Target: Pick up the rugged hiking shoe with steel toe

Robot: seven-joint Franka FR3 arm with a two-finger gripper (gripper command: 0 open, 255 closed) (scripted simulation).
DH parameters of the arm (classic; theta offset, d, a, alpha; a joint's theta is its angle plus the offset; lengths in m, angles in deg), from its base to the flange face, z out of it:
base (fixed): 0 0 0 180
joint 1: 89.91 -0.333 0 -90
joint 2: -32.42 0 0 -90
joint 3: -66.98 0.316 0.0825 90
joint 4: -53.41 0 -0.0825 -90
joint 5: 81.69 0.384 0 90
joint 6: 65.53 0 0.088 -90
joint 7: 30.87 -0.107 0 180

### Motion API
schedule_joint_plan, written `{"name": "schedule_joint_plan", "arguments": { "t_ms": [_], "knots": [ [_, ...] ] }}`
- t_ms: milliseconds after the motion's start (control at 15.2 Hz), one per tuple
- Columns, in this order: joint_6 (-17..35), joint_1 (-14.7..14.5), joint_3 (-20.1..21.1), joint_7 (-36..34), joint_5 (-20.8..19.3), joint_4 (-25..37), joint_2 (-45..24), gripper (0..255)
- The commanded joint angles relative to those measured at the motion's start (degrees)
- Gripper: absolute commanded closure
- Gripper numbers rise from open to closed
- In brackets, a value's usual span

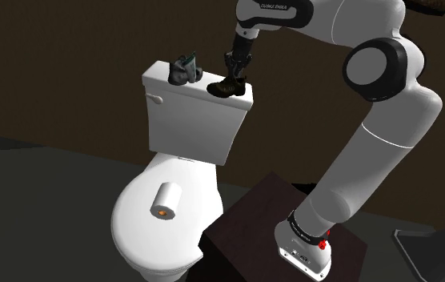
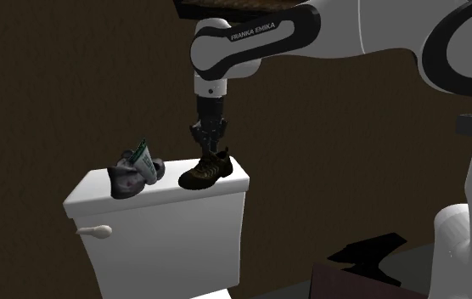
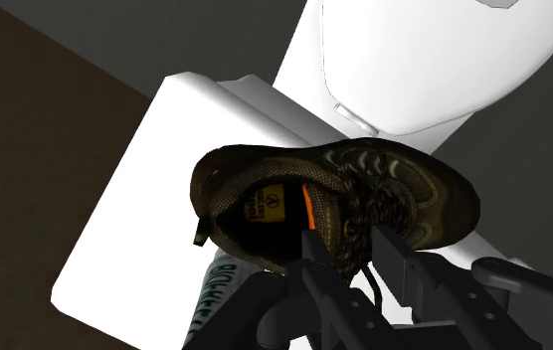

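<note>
The hiking shoe (image 1: 227, 85) is low-cut, dark brown and olive, with dark laces, an orange strip inside the collar and a yellow label on the insole. It stands upright at the right end of the white toilet tank lid (image 1: 159, 78) in the shoulder view, toe pointing left, heel end slightly higher. The hand (image 3: 344, 237) clasps its collar, one finger inside the opening.

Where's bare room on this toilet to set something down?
Tank lid: bare only at the end by the flush handle, beyond the grey shoe; the rest is crowded by the brown hiking shoe and the hand. Closed toilet lid: bare all round the toilet paper roll.
</note>
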Motion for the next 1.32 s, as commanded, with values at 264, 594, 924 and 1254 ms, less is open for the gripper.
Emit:
{"name": "schedule_joint_plan", "arguments": {
  "t_ms": [264, 594, 924, 1254],
  "knots": [
    [-1.6, 0.0, 0.0, 0.0, 0.0, 1.5, 0.1, 255],
    [-5.6, 0.1, 0.0, 0.2, 0.1, 6.0, -0.5, 255],
    [-9.7, 0.2, -0.1, 0.4, 0.3, 11.1, -1.4, 255],
    [-12.5, 0.3, -0.1, 0.5, 0.5, 14.6, -2.2, 255]
  ]
}}
